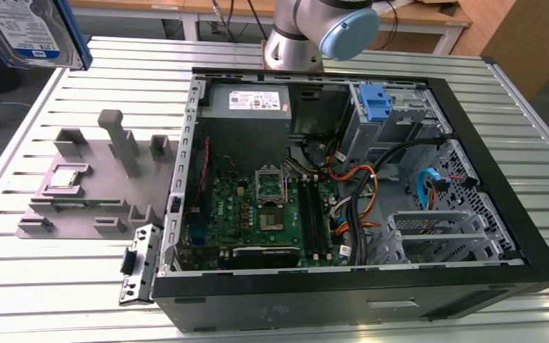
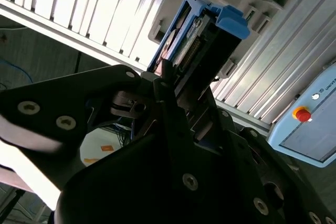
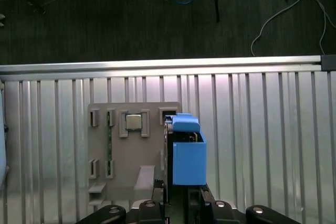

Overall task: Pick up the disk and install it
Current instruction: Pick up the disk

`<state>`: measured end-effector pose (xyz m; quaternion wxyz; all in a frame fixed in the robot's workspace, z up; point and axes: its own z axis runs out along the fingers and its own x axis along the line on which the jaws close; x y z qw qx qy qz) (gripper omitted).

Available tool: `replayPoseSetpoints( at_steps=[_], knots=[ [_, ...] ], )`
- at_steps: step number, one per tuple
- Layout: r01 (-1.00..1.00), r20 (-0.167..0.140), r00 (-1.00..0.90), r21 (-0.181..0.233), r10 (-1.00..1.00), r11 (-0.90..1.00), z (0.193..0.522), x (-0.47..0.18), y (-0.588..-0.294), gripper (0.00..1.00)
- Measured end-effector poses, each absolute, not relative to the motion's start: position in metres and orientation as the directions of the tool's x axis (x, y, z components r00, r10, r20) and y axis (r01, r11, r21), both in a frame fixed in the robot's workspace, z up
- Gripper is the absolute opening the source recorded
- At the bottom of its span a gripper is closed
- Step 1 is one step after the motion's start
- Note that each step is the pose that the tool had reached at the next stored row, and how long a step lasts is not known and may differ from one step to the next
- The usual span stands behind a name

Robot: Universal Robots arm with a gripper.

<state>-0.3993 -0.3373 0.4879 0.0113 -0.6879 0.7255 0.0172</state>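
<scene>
The disk (image 1: 25, 27), silver with a white-and-blue label and a blue carrier rail, hangs high at the exterior view's upper left, above the table's left edge. In both wrist views it shows edge-on: the disk (image 3: 187, 153) juts out from my gripper (image 3: 181, 196), which is shut on its upper end. The blue carrier end (image 2: 231, 22) points away from the gripper (image 2: 172, 85), whose dark fingers clamp the disk's sides. The grey fixture plate (image 3: 152, 145) lies below the disk.
An open computer case (image 1: 503, 236) lies on the slatted metal table (image 1: 55, 286), with a drive cage and blue latch (image 1: 374, 103) at its far right. The grey fixture (image 1: 94, 189) holds a small square chip (image 3: 134, 121). The arm's base (image 1: 317, 28) stands behind the case.
</scene>
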Motion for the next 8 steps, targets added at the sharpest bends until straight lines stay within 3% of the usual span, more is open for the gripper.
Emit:
replayPoseSetpoints(
  at_steps=[8],
  knots=[
    [-0.999, -0.04, -0.053, 0.01, -0.998, 0.053, 0.4881, -0.3919, -0.3373, 0.35]
  ],
)
